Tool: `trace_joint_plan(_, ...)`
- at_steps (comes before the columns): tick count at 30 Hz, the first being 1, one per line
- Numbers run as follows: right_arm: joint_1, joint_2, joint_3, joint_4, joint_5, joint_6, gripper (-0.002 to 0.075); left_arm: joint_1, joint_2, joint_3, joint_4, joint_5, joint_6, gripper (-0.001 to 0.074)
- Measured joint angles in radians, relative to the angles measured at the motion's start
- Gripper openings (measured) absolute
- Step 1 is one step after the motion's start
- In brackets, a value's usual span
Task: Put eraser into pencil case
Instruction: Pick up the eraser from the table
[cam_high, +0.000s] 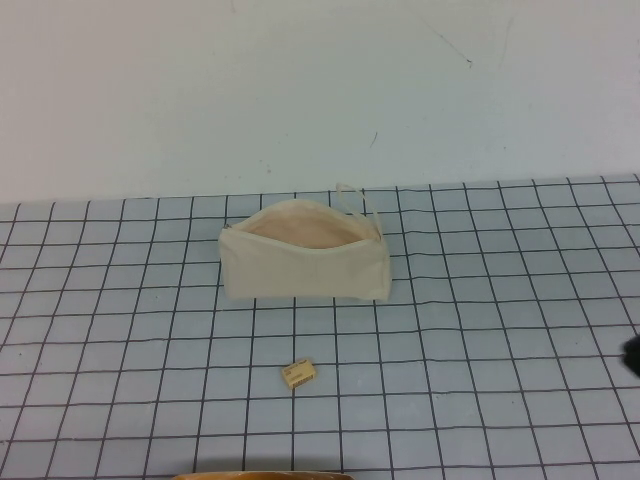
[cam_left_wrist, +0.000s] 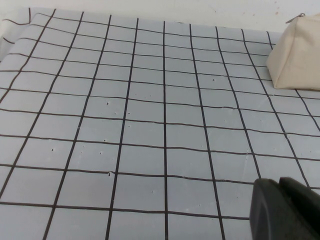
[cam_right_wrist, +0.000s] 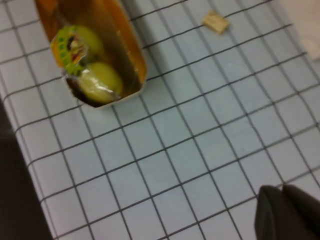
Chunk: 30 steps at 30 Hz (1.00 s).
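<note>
Eraser (cam_high: 298, 373) loose on mat (cam_high: 500, 300), near side, just short of case (cam_high: 305, 268) — case mouth open, facing up. Step: approach, nothing grasped. Right gripper (cam_right_wrist: 287, 215) at right edge, left gripper (cam_left_wrist: 285, 210) left of case — finger gap unclear for both. Next: reach eraser, pinch.

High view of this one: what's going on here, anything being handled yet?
Nothing is held yet. The eraser lies alone on the grid mat, nearer the robot than the pencil case, which stands unzipped with its mouth open. The right gripper hangs above the mat off to the right; the left gripper hovers over bare squares on the left. An orange tray sits at the near edge.
</note>
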<state>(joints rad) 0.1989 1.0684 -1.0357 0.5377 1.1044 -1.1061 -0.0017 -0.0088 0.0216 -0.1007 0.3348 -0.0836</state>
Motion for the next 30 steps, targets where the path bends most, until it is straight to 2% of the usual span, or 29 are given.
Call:
trace_joint_plan(4,0.182,0.128,-0.093,-0.124,0.011,0.084,-0.0001,0.000,0.000,0.000,0.002,0.000,0.000,-0.0001)
trace_joint_plan(9,0.461,0.326,-0.246,-0.392,0.052,0.204,-0.0001,0.000,0.000,0.000,0.002,0.000,0.000,-0.0001)
trace_joint_plan(14,0.634,0.523,-0.413,-0.608,0.105,0.327,-0.0001,0.000,0.000,0.000,0.002,0.000,0.000,-0.0001)
trace_joint_plan(19,0.695,0.705,-0.579,-0.659,0.110,0.384,-0.0001,0.000,0.000,0.000,0.002,0.000,0.000,-0.0001)
trace_joint_plan(23,0.701,0.823,-0.716,-0.593,0.110,0.431,0.0024,0.000,0.000,0.000,0.002,0.000,0.000,-0.0001)
trace_joint_plan(26,0.701,0.893,-0.803,-0.528,0.110,0.460,0.0101,0.000,0.000,0.000,0.002,0.000,0.000,-0.0001)
trace_joint_plan(30,0.705,0.979,-0.886,-0.505,0.110,0.590,0.0313,0.000,0.000,0.000,0.002,0.000,0.000,-0.0001)
